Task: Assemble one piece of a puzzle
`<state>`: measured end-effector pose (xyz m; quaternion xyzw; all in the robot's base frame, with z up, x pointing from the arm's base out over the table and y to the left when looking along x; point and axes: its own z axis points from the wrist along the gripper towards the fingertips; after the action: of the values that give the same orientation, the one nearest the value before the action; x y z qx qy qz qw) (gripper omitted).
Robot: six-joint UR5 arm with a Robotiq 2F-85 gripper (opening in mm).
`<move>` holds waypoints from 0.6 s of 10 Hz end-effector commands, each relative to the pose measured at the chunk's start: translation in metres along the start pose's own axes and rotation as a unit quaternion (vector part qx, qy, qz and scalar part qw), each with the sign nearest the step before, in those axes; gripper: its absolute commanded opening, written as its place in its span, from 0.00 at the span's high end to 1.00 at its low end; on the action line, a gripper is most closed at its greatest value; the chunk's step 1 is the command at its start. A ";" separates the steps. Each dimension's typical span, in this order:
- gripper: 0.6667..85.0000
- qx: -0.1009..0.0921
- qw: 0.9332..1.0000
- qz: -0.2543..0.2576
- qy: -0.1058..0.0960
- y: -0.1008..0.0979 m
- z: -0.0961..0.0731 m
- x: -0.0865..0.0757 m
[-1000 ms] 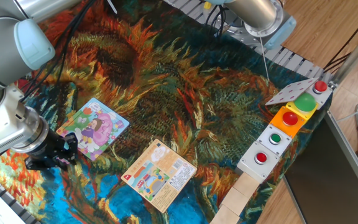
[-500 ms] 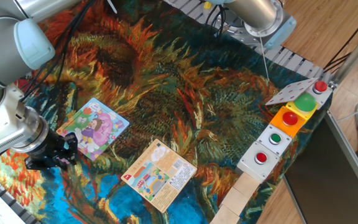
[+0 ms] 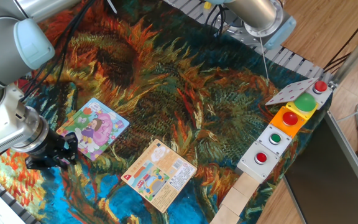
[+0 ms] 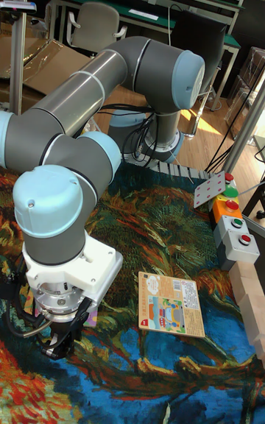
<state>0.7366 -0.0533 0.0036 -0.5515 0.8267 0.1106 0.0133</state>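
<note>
The puzzle (image 3: 95,129) lies flat on the patterned cloth at the left, its girl in purple and pink showing. My gripper (image 3: 56,155) hangs low over the cloth, right at the puzzle's near-left corner. Its dark fingers (image 3: 68,145) point down, and I cannot make out the gap between them. The piece is hidden; nothing shows between the fingers. In the tall fixed view the gripper (image 4: 60,341) is under the arm's white wrist, and only a pink sliver of the puzzle (image 4: 92,315) shows beside it.
An orange-peach printed card (image 3: 160,174) lies right of the puzzle. A box of red and green buttons (image 3: 288,130) and a row of wooden blocks (image 3: 241,193) line the right edge. The arm's base (image 3: 260,18) stands at the back.
</note>
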 end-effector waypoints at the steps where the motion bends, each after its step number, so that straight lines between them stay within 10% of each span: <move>1: 0.68 -0.001 1.000 0.003 -0.009 0.000 -0.001 -0.003; 6: 0.72 -0.001 1.000 0.003 -0.010 0.000 -0.001 -0.003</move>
<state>0.7369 -0.0524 0.0030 -0.5502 0.8272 0.1130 0.0156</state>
